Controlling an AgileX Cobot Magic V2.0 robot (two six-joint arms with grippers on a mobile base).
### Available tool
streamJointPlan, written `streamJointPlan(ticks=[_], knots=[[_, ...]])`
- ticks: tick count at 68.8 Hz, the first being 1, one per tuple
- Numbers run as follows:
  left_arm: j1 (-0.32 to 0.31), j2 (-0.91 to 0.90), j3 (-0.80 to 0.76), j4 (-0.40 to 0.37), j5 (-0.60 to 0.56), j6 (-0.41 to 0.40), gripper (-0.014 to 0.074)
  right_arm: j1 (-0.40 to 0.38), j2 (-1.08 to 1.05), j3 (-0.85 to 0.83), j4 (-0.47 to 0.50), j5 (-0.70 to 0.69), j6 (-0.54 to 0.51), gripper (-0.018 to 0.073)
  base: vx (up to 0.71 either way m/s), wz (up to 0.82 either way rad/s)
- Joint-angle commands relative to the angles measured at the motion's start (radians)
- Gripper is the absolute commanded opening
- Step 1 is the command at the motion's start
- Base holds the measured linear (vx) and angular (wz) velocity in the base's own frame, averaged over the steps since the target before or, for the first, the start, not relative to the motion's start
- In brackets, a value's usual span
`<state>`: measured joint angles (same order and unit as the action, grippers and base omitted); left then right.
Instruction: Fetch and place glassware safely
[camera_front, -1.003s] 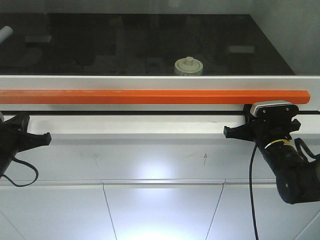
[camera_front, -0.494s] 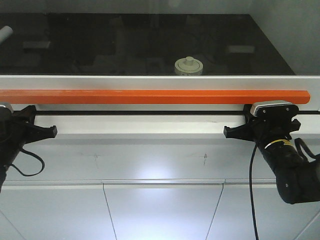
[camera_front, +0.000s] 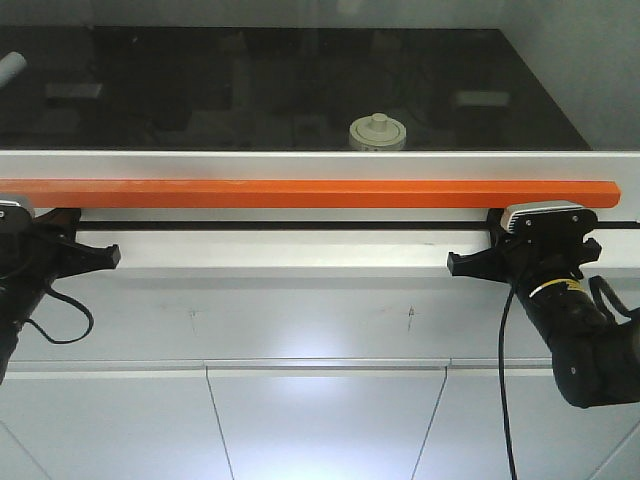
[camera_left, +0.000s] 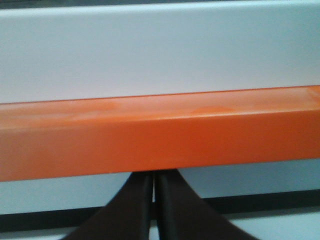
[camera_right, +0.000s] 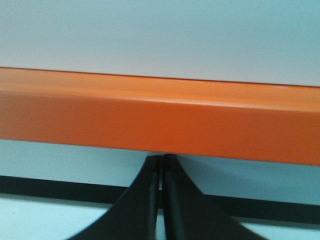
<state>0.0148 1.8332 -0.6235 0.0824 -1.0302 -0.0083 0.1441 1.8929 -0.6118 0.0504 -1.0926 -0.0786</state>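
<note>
The glass jar (camera_front: 377, 133) stands upright behind the dark glass pane, cream-white knobbed lid on, its lower body hidden from view.

Long orange bar (camera_front: 300, 193), level, across nearly the full width of a white frame (camera_front: 300, 163). Above it, a dark glass pane (camera_front: 200, 90) with dim reflections, and a pale tube (camera_front: 9, 68) at its upper left. Just beneath the bar, a thin black strip (camera_front: 280, 225). Lower down, a white panel (camera_front: 300, 320) with two faint arrow marks (camera_front: 411, 318), then seamed cabinet fronts (camera_front: 320, 420) under bright glare.
</note>
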Motion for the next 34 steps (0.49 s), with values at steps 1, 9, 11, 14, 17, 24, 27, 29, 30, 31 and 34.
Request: streamJointPlan(ticks=[1,9,11,14,17,24,27,29,30,31,34], knots=[[-0.003,-0.041,-0.04,0.013,-0.094,-0.002,-0.0001,-0.001,-0.038,-0.031,-0.007,-0.104,-0.002,-0.0001,0.0,0.0],[-0.003,-0.043,-0.04,0.013,-0.117,-0.002,-0.0001,-0.001,-0.038,-0.031,-0.008,-0.128,0.002,-0.0001,0.0,0.0],[-0.003,-0.045,-0.04,0.013,-0.12,-0.002,-0.0001,-0.001,-0.038,-0.031,-0.008,-0.132,0.006,-0.0001,0.0,0.0],[-0.003,-0.045,-0.04,0.013,-0.12,-0.002,-0.0001,-0.001,-0.038,-0.031,-0.008,-0.136,0.01,-0.0001,0.0,0.0],[-0.003,-0.045,-0.04,0.013,-0.12,-0.002,-0.0001,-0.001,-0.038,-0.031,-0.008,-0.14,0.013,-0.0001,0.0,0.0],[-0.003,-0.045,-0.04,0.013,-0.12,-0.002,-0.0001,-0.001,-0.038,-0.031,-0.008,-0.146,0.013,-0.0001,0.0,0.0],[-0.003,-0.045,-0.04,0.013,-0.12,-0.002,-0.0001,-0.001,-0.038,-0.031,-0.008,-0.146,0.013,-0.0001,0.0,0.0],[-0.003,-0.045,-0.04,0.013,-0.12,-0.002,-0.0001,-0.001,-0.038,-0.031,-0.008,-0.146,0.013,-0.0001,0.0,0.0],[-0.003,-0.045,-0.04,0.013,-0.12,-0.002,-0.0001,-0.001,-0.038,-0.031,-0.008,-0.146,0.013,-0.0001,0.0,0.0],[-0.003,-0.045,-0.04,0.013,-0.12,-0.002,-0.0001,-0.001,-0.038,-0.031,-0.008,-0.146,0.013,-0.0001,0.0,0.0],[-0.003,-0.044,-0.04,0.013,-0.121,-0.002,-0.0001,-0.001,-0.038,-0.031,-0.008,-0.147,0.013,-0.0001,0.0,0.0]])
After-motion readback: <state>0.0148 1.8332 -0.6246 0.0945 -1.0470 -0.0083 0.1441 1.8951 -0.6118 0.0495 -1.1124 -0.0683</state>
